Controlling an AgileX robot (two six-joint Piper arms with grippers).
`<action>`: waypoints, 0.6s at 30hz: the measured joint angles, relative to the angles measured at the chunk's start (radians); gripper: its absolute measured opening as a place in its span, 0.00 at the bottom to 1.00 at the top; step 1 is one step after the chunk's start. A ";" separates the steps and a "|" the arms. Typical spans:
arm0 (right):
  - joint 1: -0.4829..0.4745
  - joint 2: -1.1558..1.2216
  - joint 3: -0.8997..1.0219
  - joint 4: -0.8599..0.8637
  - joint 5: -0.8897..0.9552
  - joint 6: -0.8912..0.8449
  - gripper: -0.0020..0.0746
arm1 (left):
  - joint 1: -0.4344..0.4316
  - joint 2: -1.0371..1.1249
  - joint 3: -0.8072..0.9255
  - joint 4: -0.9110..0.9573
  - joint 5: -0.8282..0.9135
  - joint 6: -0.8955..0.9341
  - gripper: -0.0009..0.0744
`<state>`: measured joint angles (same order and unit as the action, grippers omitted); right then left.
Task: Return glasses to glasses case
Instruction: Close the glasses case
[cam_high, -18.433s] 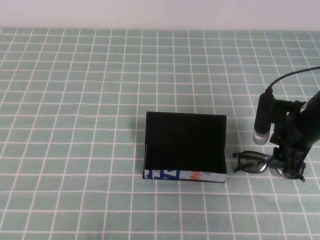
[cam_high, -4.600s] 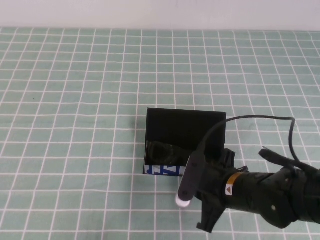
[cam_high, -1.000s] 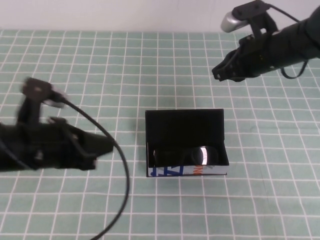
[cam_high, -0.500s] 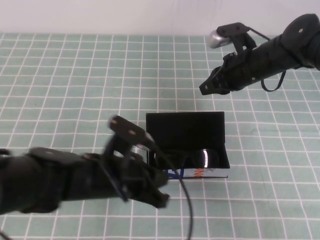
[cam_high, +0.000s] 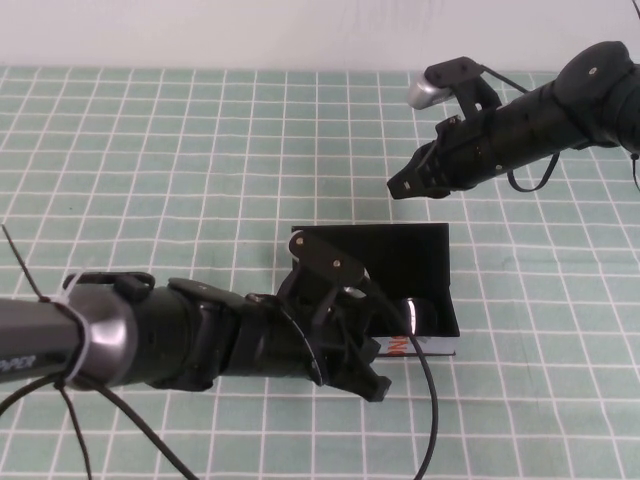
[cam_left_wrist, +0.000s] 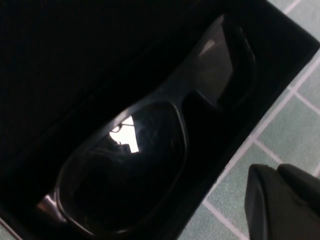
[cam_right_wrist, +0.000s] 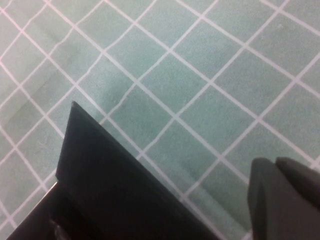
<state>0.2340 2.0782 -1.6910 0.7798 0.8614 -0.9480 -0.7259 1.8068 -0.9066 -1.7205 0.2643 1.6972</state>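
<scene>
The glasses (cam_left_wrist: 150, 145) lie inside the glasses case (cam_high: 420, 255), lenses facing up, frame along the case's length. In the left wrist view the dark lenses and the black frame are clear, and one lens carries a small bright reflection. In the high view only a bit of one lens with a white glint shows, because the left arm covers most of the case's inside.

The case stands about in the middle of the desk (cam_high: 160, 150), which has a green cloth w/ white grid lines. Its flap lid (cam_high: 400, 250) is open and stands up at the far side. A small part of the white front edge w/ orange print shows just beside the left arm.

Left end effector (cam_high: 368, 385): low, over the near front edge of the case, the arm reaching in from the robot's left side across the near-left part of the desk. Its tip seems closed to a point, but I cannot tell for sure if the fingers are open or not. Nothing is seen held in it.

Right end effector (cam_high: 400, 187): raised, beyond the far right corner of the case, apart from the lid. Fingers fully closed, empty. In the right wrist view the lid's corner and the green cloth are below it.
</scene>
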 joint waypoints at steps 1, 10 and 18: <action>0.000 0.000 0.000 0.000 -0.005 -0.005 0.01 | 0.000 0.002 0.000 0.000 0.000 0.000 0.01; 0.000 0.046 -0.002 0.003 0.015 -0.055 0.01 | 0.000 0.026 -0.002 0.000 0.008 -0.004 0.01; 0.000 0.059 -0.004 -0.017 0.091 -0.066 0.01 | 0.000 0.055 -0.004 0.000 -0.030 -0.004 0.01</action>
<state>0.2340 2.1373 -1.6951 0.7627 0.9521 -1.0139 -0.7259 1.8619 -0.9104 -1.7202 0.2341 1.6932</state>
